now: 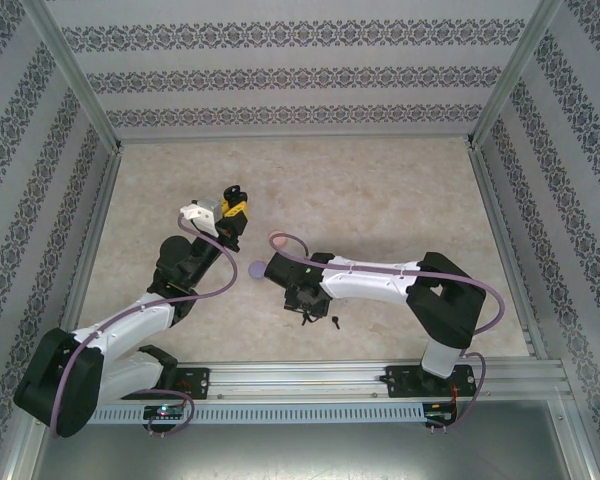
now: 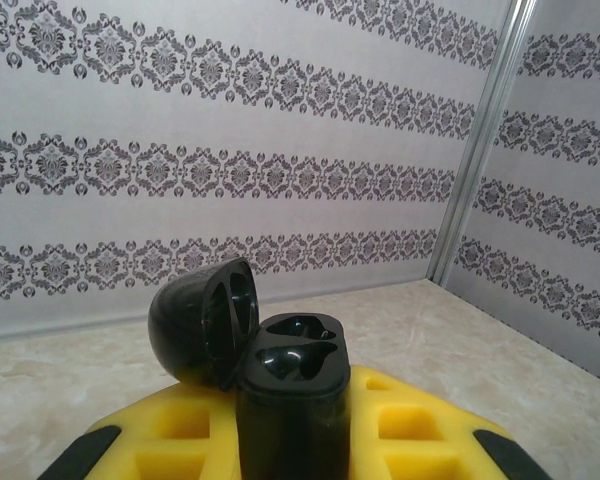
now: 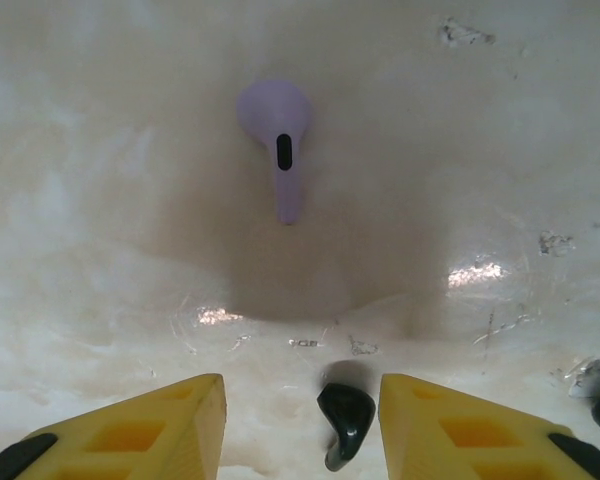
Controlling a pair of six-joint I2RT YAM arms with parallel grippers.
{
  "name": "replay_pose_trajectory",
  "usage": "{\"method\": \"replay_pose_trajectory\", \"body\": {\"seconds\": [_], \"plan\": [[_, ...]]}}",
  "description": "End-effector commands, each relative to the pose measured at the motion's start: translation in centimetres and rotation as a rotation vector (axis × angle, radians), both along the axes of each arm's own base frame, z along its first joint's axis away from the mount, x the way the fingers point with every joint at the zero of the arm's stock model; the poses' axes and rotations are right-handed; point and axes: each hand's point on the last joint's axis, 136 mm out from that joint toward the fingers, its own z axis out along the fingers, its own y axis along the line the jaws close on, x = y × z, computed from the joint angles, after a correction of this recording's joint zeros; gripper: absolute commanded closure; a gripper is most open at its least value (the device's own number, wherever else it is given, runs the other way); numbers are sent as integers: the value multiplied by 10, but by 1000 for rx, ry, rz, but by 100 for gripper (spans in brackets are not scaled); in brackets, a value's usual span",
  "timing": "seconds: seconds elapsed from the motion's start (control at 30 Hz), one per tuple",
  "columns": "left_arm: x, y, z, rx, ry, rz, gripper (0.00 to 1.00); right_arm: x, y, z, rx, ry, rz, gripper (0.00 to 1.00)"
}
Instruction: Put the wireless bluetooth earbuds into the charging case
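Gripping open black case (image 2: 292, 385), left hand (image 1: 232, 212); right hand (image 3: 301, 388) part-open astride black earbud (image 3: 346, 420); lilac earbud (image 3: 278, 140) beyond.

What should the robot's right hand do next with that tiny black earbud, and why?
Probably squeeze the right fingers shut on the black earbud. It lies on the table between them and doesn't look pinched yet. The left fingers hold the black case with its lid open and both sockets empty, ready for it.
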Motion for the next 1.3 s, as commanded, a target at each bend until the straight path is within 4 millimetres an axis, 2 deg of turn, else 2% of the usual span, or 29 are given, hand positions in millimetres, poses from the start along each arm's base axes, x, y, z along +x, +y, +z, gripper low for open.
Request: {"method": "replay_pose_trajectory", "body": {"seconds": [0.0,0.27,0.67,1.27], "plan": [[-8,-1,18,-45,-61,-11,100,-1,-4,-6,-28,-9,-39,56],[-9,-2,20,-44,-68,-10,100,-6,-12,-15,-43,9,-55,57],[-9,-2,18,-39,-63,-10,100,-13,-6,-23,-31,36,-46,59],[-10,-1,14,-37,-58,-7,100,-21,-9,-31,-62,67,-52,61]]}}
